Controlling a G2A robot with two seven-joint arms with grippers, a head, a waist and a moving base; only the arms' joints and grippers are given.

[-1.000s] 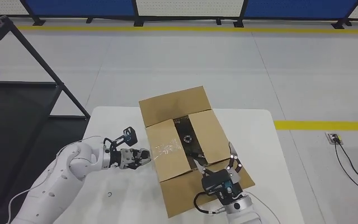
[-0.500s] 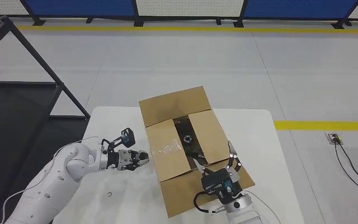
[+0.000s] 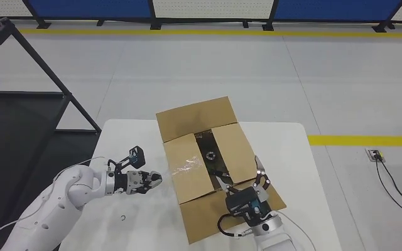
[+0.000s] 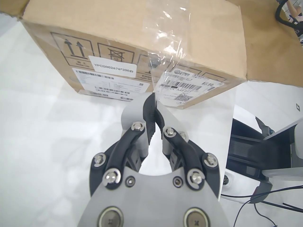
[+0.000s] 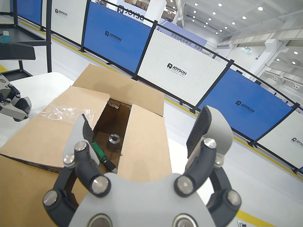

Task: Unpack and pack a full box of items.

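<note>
Our left pincer (image 4: 155,109) is clamped on clear tape (image 4: 165,48) stretched from the box (image 4: 94,12) just ahead; our right pincer (image 5: 144,116) gapes over it.

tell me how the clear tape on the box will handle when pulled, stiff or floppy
Probably floppy: the clear tape is thin, wrinkled film, creased where it bends over the box edge. Likely clingy, apt to stick to itself or the left gripper pinching its end.
</note>
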